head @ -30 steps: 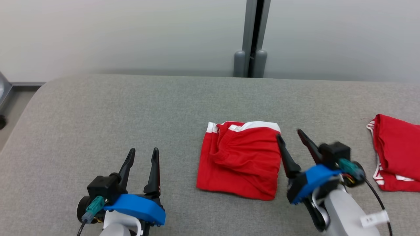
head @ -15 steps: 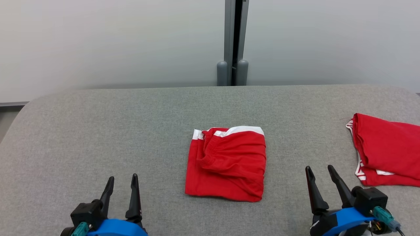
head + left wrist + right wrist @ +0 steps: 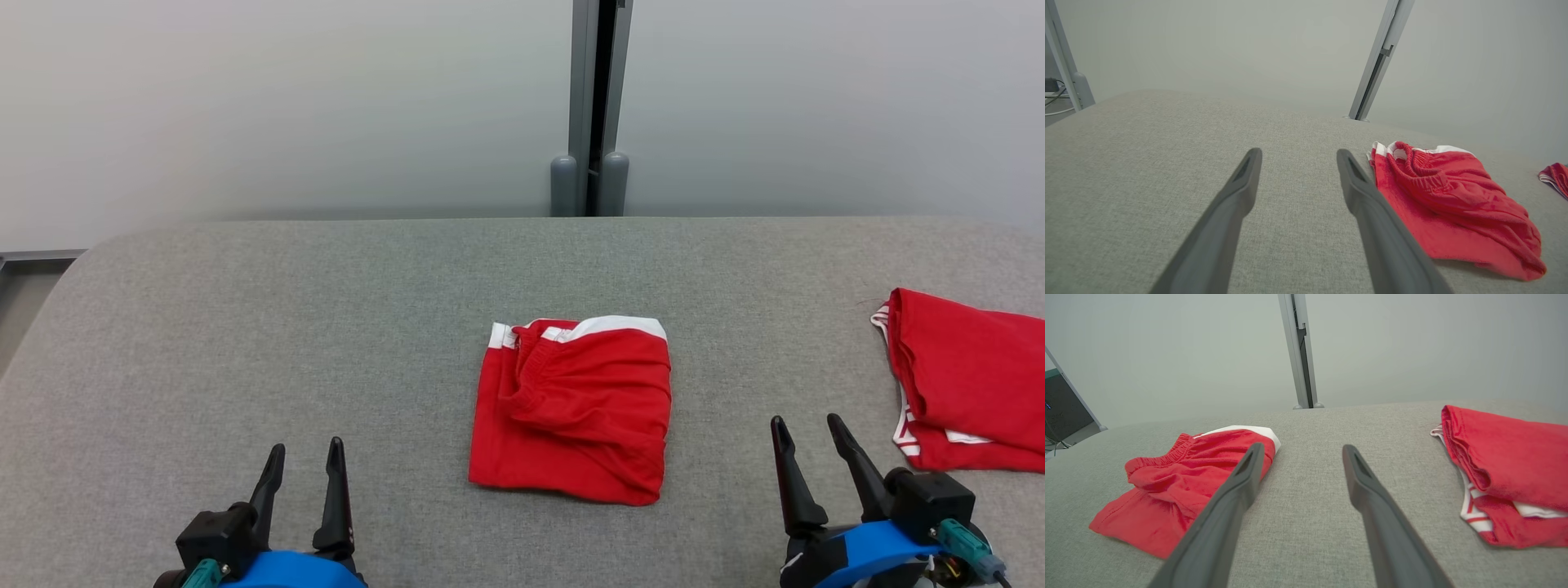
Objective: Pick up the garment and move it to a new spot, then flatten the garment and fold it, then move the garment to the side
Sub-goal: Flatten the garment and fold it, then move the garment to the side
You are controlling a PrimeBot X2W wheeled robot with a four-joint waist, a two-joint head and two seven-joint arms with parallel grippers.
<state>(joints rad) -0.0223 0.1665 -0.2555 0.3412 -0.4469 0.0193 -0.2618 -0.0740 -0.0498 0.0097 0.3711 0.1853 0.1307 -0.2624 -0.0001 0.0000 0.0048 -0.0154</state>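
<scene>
Red shorts [image 3: 571, 408], folded into a rough square with a white band along the far edge, lie near the middle of the grey fabric tabletop [image 3: 286, 310] in the head view. A second red garment [image 3: 967, 380] with white trim lies well apart from them, at the right edge. The left gripper [image 3: 306, 445] shows at the lower left and the right gripper [image 3: 806, 419] at the lower right. Both are over bare fabric with fingers spread and empty, and neither touches the shorts. A grey post [image 3: 600, 106] stands behind the table against a pale wall.

In the left wrist view, the two dark fingers stand apart with nothing between them, pointing across bare grey fabric. The shorts lie just to the right of the right-hand finger, their elastic waistband bunched toward the far side. A corner of the second red garment shows at the far right edge.

In the right wrist view, the fingers are again parted and hold nothing. The shorts lie to the left, and the left-hand finger overlaps their white-banded corner. The second red garment lies to the right, folded, with red-and-white striped trim along its left edge.
</scene>
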